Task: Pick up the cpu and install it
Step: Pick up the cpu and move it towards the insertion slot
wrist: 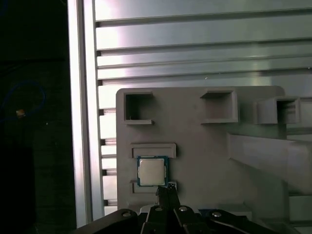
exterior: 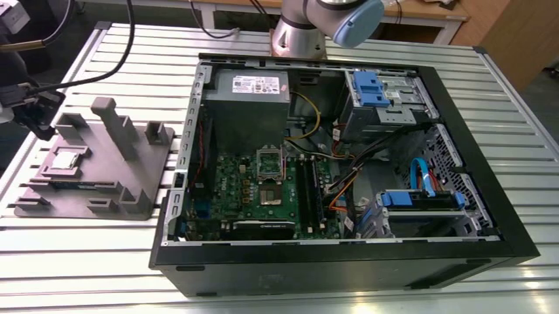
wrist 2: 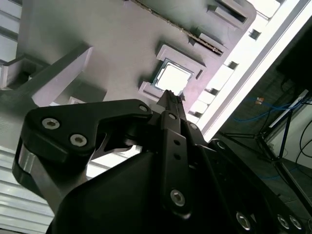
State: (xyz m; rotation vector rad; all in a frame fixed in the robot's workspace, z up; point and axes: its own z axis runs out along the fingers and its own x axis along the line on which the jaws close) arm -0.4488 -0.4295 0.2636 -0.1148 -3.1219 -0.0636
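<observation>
Cpu (wrist: 151,171) flat in its grey holder tray (wrist: 204,146), pincer (wrist: 167,191) close by one edge.
Pincer fingertips are pressed together, gripping nothing; the tray sits on the slatted table beside the open computer case (exterior: 349,265).

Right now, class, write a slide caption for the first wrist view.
Gripper close to the cpu, which lies in a recess of the grey holder.

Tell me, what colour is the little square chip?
The cpu is pale silver with a dark bluish-green rim, clearest in the first wrist view.
</observation>
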